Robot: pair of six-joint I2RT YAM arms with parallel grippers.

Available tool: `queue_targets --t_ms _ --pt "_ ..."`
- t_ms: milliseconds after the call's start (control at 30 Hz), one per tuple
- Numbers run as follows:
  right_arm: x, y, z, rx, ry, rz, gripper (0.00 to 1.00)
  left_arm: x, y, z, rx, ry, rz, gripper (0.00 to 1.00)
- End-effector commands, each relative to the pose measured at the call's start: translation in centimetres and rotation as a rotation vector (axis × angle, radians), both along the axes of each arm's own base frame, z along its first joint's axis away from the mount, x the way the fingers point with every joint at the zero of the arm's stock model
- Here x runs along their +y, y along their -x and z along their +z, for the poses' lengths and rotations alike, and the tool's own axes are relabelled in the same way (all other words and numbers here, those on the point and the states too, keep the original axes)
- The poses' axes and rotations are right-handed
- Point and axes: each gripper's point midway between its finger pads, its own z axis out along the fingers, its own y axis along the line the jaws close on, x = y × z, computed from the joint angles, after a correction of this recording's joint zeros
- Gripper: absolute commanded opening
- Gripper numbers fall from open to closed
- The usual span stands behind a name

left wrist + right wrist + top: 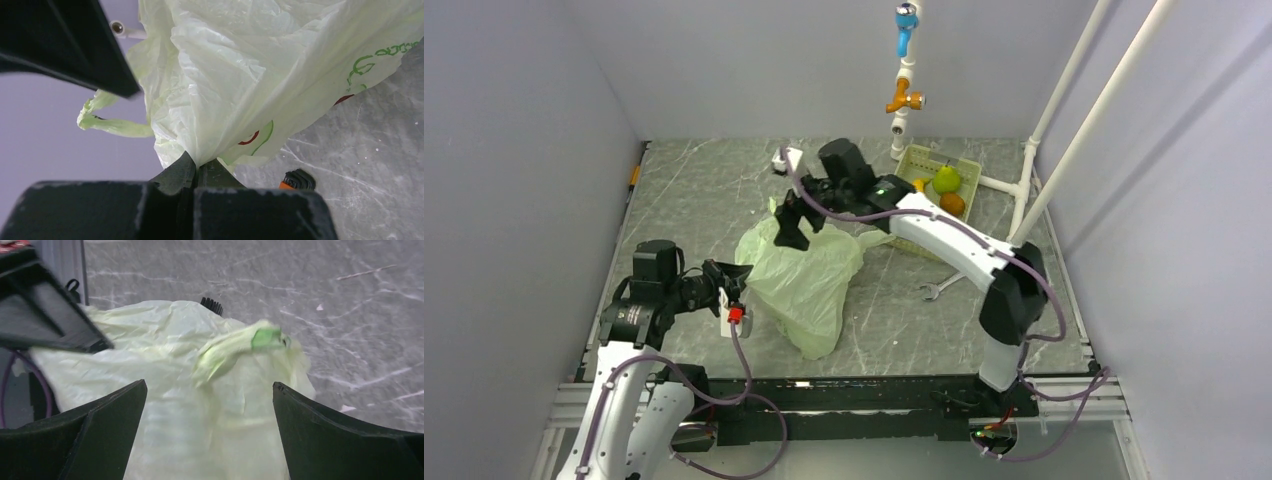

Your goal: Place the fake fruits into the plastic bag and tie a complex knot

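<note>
Nearest the arm bases, the left hand (740, 292) is held well above the desk at the bag's (809, 275) left edge. In its wrist view the left hand (199, 169) is closed to a narrow pinch on a gathered fold of the film, and the bag (240, 75) fans upward from that pinch. Green and red print shows on the film. One handle (110, 122) hangs loose to the left. A small orange-and-black block (296, 180) lies on the desk (370, 165) below the fingers.

The bag hangs crumpled over the grey marbled desk (694, 200) between the two hands, its bottom end pointing towards the bases. Whether anything is inside it cannot be told. A wrench (939, 288) lies on the desk to the bag's right, apart from it.

Further back, the right hand (790, 226) hangs over the bag's far end. In its wrist view the right hand (209, 386) stands wide and holds nothing; the bag (165, 365) lies below the spread fingers, with a blurred twisted strip of film between them.

At the far right, a pale green tray (924, 155) holds the fruits (946, 179): a green one, an orange one and a yellow one, all outside the bag. A white pipe (904, 120) with an orange and a blue fitting rises behind the tray.
</note>
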Motion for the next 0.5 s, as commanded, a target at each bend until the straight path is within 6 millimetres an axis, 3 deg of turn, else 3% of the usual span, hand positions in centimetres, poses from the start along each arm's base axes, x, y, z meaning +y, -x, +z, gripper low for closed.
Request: queue_targets --t_ms 0,67,100,200,267,467 --pt "2.8 -2.0 2.1 -0.147 -0.036 -0.023 1.0 -0.5 1.1 1.7 -0.043 -0.006 -0.051 0.0" --pt "3.2 -2.7 1.0 -0.166 -0.01 -0.041 0.99 -0.5 1.4 1.7 -0.049 -0.012 -0.057 0.0" --pt "3.1 -3.3 0.4 -0.176 0.003 -0.071 0.95 -0.5 1.6 1.8 -0.052 -0.012 -0.053 0.0" --pt "1.1 -6.0 -0.2 -0.21 0.048 -0.188 0.5 0.0 2.0 1.6 -0.036 -0.022 -0.024 0.0" --pt "-1.3 -7.8 1.0 -0.198 0.034 -0.246 0.03 0.8 2.3 0.7 0.004 -0.046 0.029 0.0" --pt "-8.8 -11.2 9.2 -0.143 -0.138 -0.324 0.0 4.6 2.5 -5.5 0.088 -0.162 0.236 0.0"
